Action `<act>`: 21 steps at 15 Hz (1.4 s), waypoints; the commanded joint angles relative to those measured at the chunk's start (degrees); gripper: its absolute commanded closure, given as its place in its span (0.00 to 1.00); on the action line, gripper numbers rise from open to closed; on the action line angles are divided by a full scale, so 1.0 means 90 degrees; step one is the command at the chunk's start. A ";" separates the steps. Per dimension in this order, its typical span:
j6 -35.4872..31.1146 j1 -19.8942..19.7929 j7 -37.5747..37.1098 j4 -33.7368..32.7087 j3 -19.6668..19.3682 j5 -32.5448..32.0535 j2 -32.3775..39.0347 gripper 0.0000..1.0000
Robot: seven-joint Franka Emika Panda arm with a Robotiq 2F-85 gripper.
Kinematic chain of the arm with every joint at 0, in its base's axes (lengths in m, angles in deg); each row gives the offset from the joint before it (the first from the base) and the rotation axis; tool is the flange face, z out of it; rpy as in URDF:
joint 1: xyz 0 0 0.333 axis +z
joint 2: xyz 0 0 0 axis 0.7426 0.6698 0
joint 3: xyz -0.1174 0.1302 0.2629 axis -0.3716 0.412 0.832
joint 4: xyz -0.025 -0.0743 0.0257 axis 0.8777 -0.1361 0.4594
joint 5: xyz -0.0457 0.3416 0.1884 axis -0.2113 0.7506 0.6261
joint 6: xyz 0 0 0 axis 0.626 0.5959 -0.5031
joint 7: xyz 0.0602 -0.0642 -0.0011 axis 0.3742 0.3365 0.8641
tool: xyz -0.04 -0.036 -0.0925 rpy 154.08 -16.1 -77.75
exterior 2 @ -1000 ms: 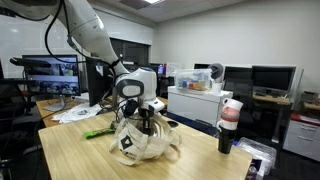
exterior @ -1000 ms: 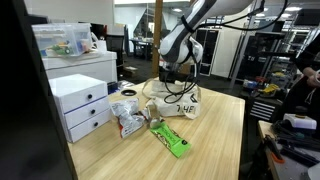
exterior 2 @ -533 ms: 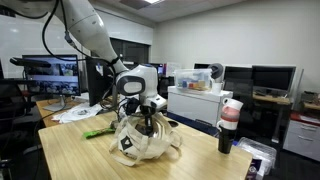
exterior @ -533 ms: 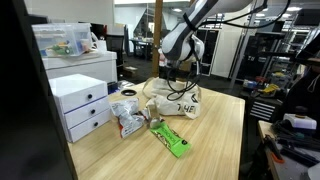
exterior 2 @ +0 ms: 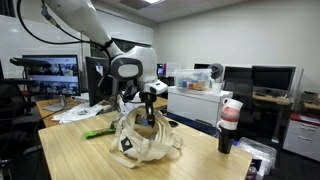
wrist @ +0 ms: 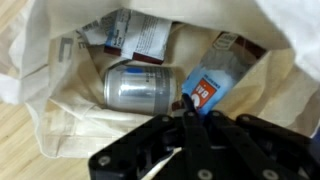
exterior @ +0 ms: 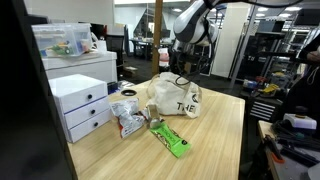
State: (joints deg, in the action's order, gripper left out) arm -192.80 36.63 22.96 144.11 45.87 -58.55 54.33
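A cream cloth bag [exterior: 176, 98] [exterior 2: 140, 142] with black print lies open on the wooden table. My gripper [exterior: 179, 68] [exterior 2: 150, 100] reaches down into its mouth. In the wrist view the gripper [wrist: 188, 104] is shut, and its tips pinch the lower corner of a blue and white packet [wrist: 216, 72]. Deeper in the bag lie a silver can [wrist: 145, 88] on its side and a dark printed wrapper [wrist: 135, 35]. The bag's cloth wall [wrist: 60, 110] surrounds them.
A white drawer unit [exterior: 80, 105] with a plastic box [exterior: 58, 40] on top stands at the table's edge. Crumpled silver packets [exterior: 128, 116] and a green packet [exterior: 170, 138] lie beside the bag. A red, white and black stack of cups stands near a corner.
The gripper closed inside the bag, then rose within the bag's mouth, staying shut. The bag's top has been tugged slightly upward.
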 commanded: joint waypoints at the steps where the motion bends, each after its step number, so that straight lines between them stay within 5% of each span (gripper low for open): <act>1: 0.0363 -0.0100 0.0057 0.0316 -0.0116 -0.0172 -0.0498 0.99; 9: 0.0207 -0.0279 0.0129 0.0373 -0.0390 -0.0046 -0.1279 0.99; 21: 0.0138 0.0076 0.1865 0.0270 0.0485 0.1784 -0.1744 0.99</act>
State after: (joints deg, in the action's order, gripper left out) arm -191.13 36.43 34.36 145.62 48.54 -46.65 39.46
